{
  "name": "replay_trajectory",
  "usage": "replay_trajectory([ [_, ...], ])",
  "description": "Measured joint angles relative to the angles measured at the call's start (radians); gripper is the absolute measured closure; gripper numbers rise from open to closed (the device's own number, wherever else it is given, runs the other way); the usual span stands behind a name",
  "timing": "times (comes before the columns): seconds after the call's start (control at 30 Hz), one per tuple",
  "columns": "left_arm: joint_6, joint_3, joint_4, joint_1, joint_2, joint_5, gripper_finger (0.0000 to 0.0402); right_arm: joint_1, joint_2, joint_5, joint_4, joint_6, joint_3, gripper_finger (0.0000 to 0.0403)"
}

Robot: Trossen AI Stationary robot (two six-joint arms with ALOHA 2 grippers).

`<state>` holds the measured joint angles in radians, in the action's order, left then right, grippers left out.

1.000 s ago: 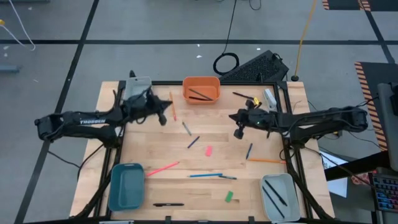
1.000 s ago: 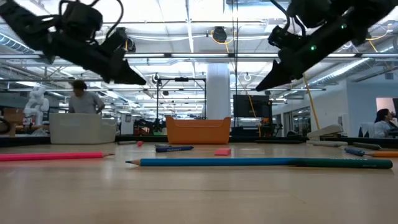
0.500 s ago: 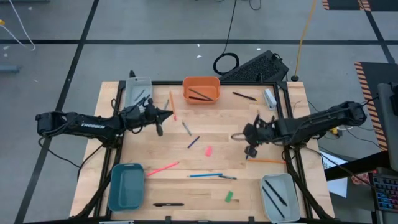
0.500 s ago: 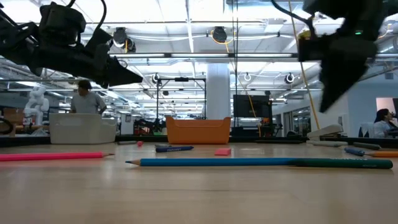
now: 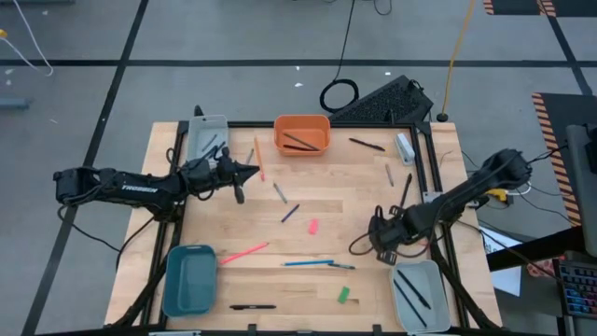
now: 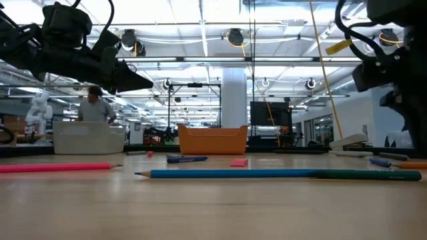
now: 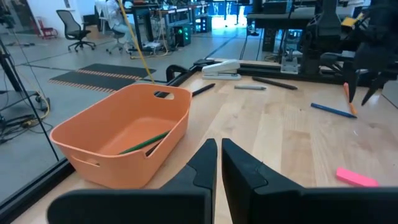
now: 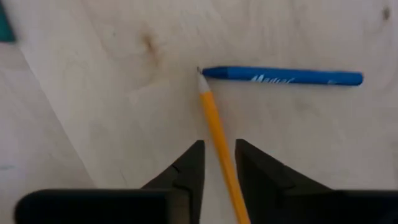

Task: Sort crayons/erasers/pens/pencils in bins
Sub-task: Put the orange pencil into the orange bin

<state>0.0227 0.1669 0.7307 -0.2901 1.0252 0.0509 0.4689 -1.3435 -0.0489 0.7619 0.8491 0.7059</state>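
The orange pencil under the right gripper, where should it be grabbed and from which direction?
Grip the orange pencil across its bare shaft, coming straight down from above. It lies flat on the table and its tip nearly meets the blue pen, so staying back from that end probably avoids the pen. The right gripper already straddles the shaft, fingers open.

Four bins are counted around the counter point(image 5: 224, 280): one orange bin point(image 5: 301, 134), one teal bin point(image 5: 189, 278) and two pale grey bins point(image 5: 206, 136) point(image 5: 417, 294). Two erasers are seen, a pink eraser point(image 5: 312, 226) and a green eraser point(image 5: 343, 295). Two arms are in view.
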Motion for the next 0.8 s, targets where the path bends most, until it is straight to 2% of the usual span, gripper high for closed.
replay_trajectory([
  [0.13,-0.001,0.000,-0.001,0.000,0.000,0.000,0.0376,0.007,-0.039,-0.003,0.010,0.002,0.000,0.0290],
  [0.27,-0.005,0.000,-0.002,0.000,0.000,0.000,0.0376,0.007,-0.085,-0.010,0.013,-0.024,0.000,0.0293],
  [0.43,-0.005,0.000,-0.001,0.000,0.000,0.000,0.0376,0.004,-0.141,-0.007,0.016,-0.071,0.005,0.0322],
  [0.67,-0.007,0.000,-0.001,0.000,0.000,0.000,0.0376,0.004,-0.152,-0.001,0.000,-0.106,0.003,0.0386],
  [0.8,-0.010,0.000,-0.002,0.000,0.000,0.000,0.0376,0.004,-0.145,0.000,-0.009,-0.106,0.002,0.0389],
])
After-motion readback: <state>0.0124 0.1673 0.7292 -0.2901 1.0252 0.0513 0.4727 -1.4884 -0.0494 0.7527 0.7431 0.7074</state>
